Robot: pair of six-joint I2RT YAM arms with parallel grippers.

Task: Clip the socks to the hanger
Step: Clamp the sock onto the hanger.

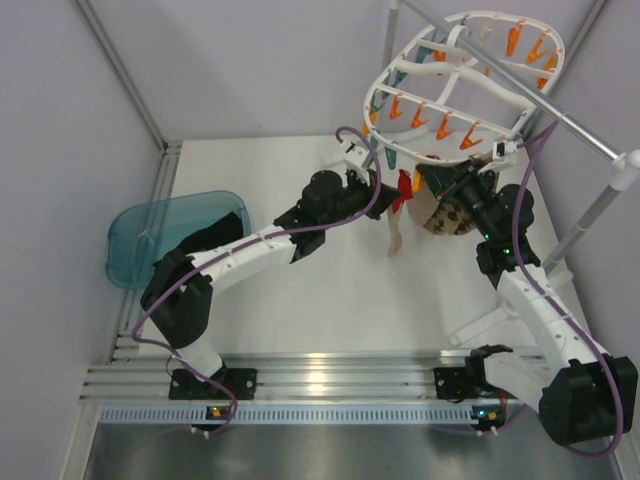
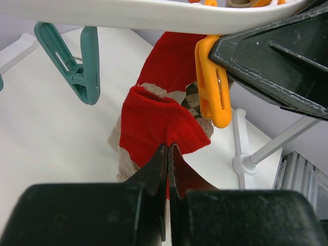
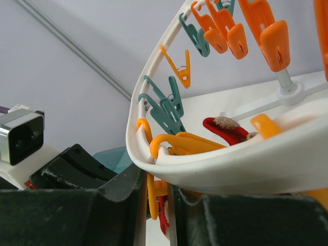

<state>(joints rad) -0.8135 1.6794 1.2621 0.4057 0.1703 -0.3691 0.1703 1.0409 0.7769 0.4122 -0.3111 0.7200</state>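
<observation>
Left end effector (image 2: 168, 149): fingers clenched on the red end of the socks (image 2: 154, 123). The grip point is a fold of red fabric just below the near rim of the hanger (image 2: 154, 18). The red fabric shows in two layers, so it cannot be told whether one sock or both are held. The cream-beige remainder hangs down from the grip, above the bench (image 1: 300, 300) near its centre.

Right end effector (image 3: 156, 190): fingers closed from either side on an orange peg (image 2: 212, 84) hanging from the same near rim. The red fabric lies just left of this peg and partly behind it. It cannot be told whether any fabric sits between the peg's tips.

A brown-and-cream patterned sock (image 1: 445, 215) is just right of the red fabric, under the hanger's near rim and next to the right end effector.

A teal peg (image 2: 77, 64) hangs free from the rim to the left, well clear of the socks.

The hanger hangs on a grey metal rail (image 1: 560, 125) at far right. A teal bin (image 1: 170, 235) sits on the bench at the left edge.
</observation>
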